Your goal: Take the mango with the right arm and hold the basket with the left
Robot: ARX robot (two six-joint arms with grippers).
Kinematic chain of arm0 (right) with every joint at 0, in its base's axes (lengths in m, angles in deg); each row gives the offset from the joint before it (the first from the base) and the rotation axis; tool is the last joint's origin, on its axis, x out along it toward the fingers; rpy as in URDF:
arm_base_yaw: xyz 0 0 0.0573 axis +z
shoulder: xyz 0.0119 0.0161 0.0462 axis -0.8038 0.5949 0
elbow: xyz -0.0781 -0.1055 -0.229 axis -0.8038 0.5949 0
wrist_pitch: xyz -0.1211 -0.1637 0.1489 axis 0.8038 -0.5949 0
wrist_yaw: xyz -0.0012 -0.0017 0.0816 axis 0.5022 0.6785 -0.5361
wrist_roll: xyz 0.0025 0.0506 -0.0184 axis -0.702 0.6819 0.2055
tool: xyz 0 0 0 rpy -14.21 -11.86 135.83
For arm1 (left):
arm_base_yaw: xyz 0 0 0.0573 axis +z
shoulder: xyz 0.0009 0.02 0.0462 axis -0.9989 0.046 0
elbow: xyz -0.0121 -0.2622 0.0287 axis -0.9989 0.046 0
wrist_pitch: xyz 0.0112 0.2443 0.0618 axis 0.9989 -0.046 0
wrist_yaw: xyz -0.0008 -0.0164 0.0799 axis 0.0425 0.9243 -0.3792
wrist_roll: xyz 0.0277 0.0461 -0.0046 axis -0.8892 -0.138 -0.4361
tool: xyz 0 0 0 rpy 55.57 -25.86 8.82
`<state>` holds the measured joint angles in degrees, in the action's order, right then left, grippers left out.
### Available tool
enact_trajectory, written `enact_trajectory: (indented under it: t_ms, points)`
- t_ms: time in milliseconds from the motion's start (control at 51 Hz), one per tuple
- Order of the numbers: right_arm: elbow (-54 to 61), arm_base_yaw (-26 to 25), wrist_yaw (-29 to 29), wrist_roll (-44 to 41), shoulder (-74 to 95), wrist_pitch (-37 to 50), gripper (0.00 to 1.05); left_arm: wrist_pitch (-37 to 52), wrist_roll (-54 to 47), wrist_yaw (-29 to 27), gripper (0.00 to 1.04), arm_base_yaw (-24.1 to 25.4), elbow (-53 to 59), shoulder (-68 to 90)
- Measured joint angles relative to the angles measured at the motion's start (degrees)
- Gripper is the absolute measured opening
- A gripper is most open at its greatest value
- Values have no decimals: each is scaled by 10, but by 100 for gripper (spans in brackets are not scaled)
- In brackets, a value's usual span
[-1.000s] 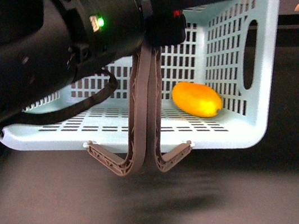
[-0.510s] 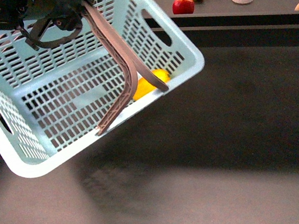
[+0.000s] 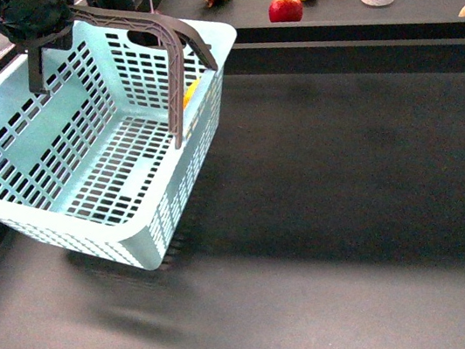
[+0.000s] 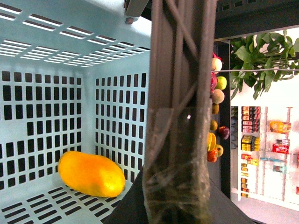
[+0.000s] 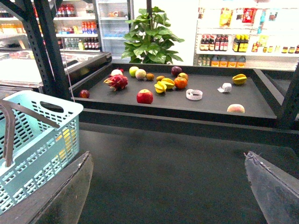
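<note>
So from the front, the turquoise basket hangs tilted off the dark table, its ribbed handles gripped up top by the left gripper. A sliver of mango peeks past one handle. Left wrist view: mango lies in the basket's bottom corner, a handle clamped right up close. Right wrist view: right gripper is spread wide and empty, basket off to one side.

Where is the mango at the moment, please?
The mango lies inside the basket on its slotted floor, in a corner against the walls. The front view shows only a yellow sliver of it behind the handle, at upper left.
</note>
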<state>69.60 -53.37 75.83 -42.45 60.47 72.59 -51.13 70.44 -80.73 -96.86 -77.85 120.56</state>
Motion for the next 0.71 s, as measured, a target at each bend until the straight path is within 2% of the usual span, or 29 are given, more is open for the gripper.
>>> enact_trajectory:
  t_ms: [353,647,706]
  points:
    - [0,0,0,0,0,0,97,3,52,8,9,27,1,15]
    - [0,0,0,0,0,0,97,-6,55,12,9,34,10,24]
    - [0,0,0,0,0,0,97,-8,56,21,18,34,11,24]
